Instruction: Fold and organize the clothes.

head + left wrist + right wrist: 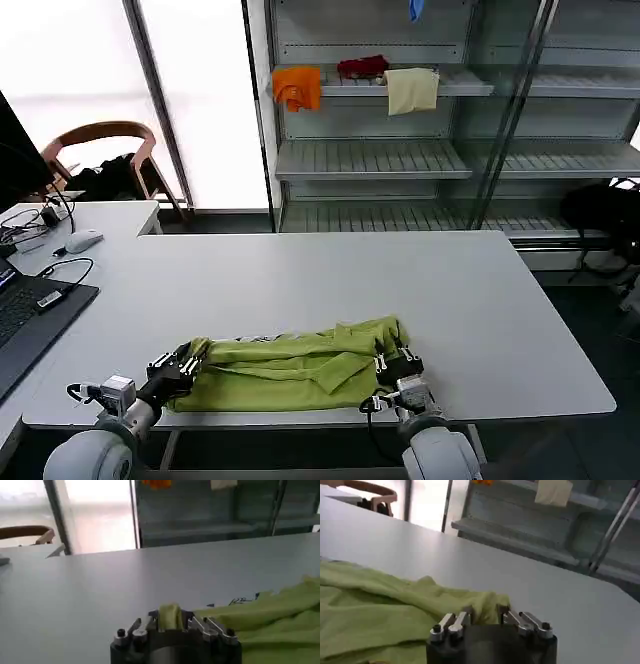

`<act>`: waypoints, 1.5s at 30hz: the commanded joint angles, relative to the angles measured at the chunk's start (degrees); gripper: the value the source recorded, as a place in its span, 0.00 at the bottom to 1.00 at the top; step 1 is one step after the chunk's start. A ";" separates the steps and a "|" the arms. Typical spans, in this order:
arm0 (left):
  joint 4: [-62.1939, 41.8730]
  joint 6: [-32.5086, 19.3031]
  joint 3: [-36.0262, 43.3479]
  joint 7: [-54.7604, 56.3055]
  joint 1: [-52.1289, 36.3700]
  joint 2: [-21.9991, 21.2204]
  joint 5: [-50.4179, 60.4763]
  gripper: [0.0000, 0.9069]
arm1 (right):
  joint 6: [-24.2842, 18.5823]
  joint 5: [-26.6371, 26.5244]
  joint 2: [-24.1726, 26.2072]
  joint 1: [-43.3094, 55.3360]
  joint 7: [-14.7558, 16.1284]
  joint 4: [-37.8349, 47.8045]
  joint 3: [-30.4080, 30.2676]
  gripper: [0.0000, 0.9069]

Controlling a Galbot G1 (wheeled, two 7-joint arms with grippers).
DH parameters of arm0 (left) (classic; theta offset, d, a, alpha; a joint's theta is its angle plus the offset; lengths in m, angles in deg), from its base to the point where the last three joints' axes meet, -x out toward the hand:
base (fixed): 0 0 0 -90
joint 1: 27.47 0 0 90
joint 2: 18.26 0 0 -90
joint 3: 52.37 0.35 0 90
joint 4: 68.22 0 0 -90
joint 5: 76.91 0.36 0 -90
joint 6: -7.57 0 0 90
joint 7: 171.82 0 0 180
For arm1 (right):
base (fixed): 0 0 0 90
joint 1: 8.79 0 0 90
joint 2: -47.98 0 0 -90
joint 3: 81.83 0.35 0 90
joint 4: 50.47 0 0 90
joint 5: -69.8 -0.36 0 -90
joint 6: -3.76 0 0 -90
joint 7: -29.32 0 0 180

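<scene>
T-shirt [290,365]: lime-green, soft, folded into a long rumpled band lying crosswise along the table's near edge; print barely visible.

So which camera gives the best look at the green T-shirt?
The head view: the whole T-shirt lies bunched on the table, left gripper and right gripper pinching its ends. Each wrist view shows one pinched end.

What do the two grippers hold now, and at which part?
Both hold the T-shirt: left gripper pinches its left end, right gripper its right end.
</scene>
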 commanded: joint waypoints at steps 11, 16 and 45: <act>2.35 -3.03 -0.83 11.97 4.58 -6.05 -2.15 1.00 | -12.46 -27.79 -0.02 4.27 0.04 -3.05 5.34 1.00; 1.54 -5.15 0.63 14.02 6.14 -7.99 -2.13 1.00 | -11.16 -29.02 0.48 7.91 0.23 -2.47 7.46 1.00; -1.00 -10.27 2.54 10.85 5.67 -9.03 0.30 0.00 | -7.88 -26.05 0.48 8.32 0.29 -2.57 8.06 1.00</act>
